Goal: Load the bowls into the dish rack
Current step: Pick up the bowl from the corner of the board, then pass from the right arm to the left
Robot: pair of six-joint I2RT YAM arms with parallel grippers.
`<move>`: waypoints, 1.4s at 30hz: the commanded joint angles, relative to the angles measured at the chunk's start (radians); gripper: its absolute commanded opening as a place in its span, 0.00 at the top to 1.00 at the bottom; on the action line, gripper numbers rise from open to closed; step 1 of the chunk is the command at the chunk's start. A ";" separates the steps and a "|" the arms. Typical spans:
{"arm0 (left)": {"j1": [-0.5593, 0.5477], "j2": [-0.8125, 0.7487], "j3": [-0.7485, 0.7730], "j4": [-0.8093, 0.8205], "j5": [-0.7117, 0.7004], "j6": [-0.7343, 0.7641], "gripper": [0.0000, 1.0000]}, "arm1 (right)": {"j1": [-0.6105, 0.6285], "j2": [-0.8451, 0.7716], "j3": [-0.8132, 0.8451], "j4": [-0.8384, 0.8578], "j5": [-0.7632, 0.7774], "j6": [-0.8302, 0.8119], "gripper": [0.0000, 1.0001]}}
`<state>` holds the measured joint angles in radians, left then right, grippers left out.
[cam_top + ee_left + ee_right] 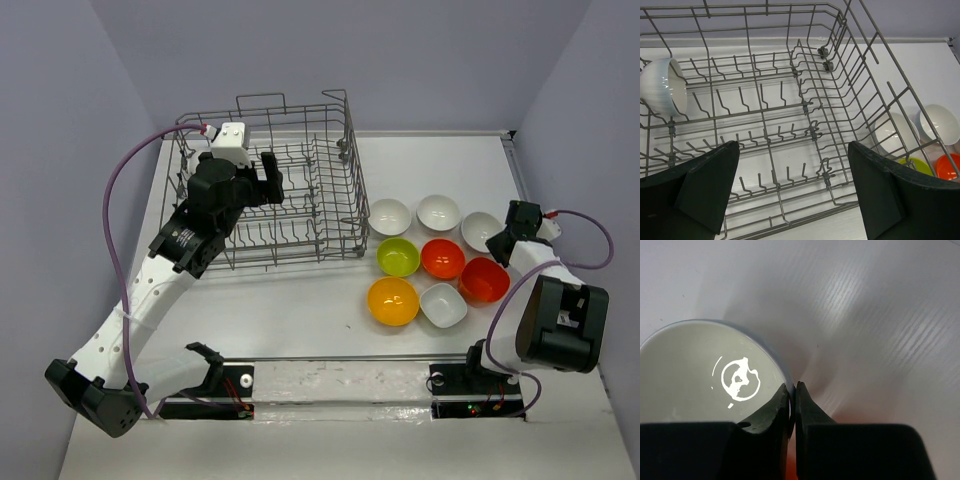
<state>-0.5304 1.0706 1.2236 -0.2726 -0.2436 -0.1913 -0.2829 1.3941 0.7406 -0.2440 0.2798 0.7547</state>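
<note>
Your table (pixel 300 325) carries the dish rack (pixel 352 190) on its left half, and most of the bowls sit in a cluster on the bare surface just to the rack's right. Your left arm (pixel 150 290) reaches up over the rack, and the left gripper (pixel 792 147) hangs above the tines with its fingers (pixel 705 185) spread wide and nothing between them. Your right arm (pixel 556 322) bends in toward the far right of the cluster. There the right gripper (pixel 792 388) is pinching the rim of the rightmost white bowl (pixel 705 375), one finger inside and one outside, nearly meeting. That bowl is at the right end of the back row, next to the middle white bowl (pixel 438 212) and the left white bowl (pixel 389 216). In front of them you have the lime green bowl (pixel 398 256), the small red-orange bowl (pixel 442 258) and the larger red-orange bowl (pixel 484 279). Nearest you are the orange-yellow bowl (pixel 393 301) and the squarish white bowl (pixel 443 305). One ribbed white bowl (pixel 662 85) is already in the rack, tipped on its side among the tines at the left edge of the left wrist view.
</note>
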 commanded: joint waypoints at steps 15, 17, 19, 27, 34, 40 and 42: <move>-0.005 0.003 0.013 0.033 0.012 0.001 0.01 | -0.007 -0.283 0.203 -0.054 -0.079 -0.020 0.99; -0.006 0.006 0.019 0.030 0.026 -0.005 0.01 | -0.007 -0.294 0.224 -0.054 -0.134 -0.018 0.99; -0.006 0.014 0.028 0.029 0.052 -0.010 0.01 | -0.007 -0.302 0.270 -0.049 -0.226 -0.028 0.99; -0.006 0.043 0.103 0.016 0.158 -0.062 0.02 | 0.405 -0.231 0.594 -0.161 -0.113 -0.103 0.99; -0.006 0.055 0.171 -0.002 0.230 -0.109 0.02 | 0.742 -0.070 0.796 -0.181 0.059 -0.141 0.99; -0.006 0.057 0.200 -0.013 0.276 -0.149 0.02 | 0.925 0.084 0.937 -0.178 0.182 -0.172 0.99; -0.006 0.054 0.206 -0.014 0.274 -0.154 0.02 | 0.956 0.136 0.991 -0.178 0.212 -0.189 0.99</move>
<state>-0.5308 1.1358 1.3766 -0.3019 -0.0124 -0.3145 0.6189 1.4956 1.5997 -0.4885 0.3740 0.5915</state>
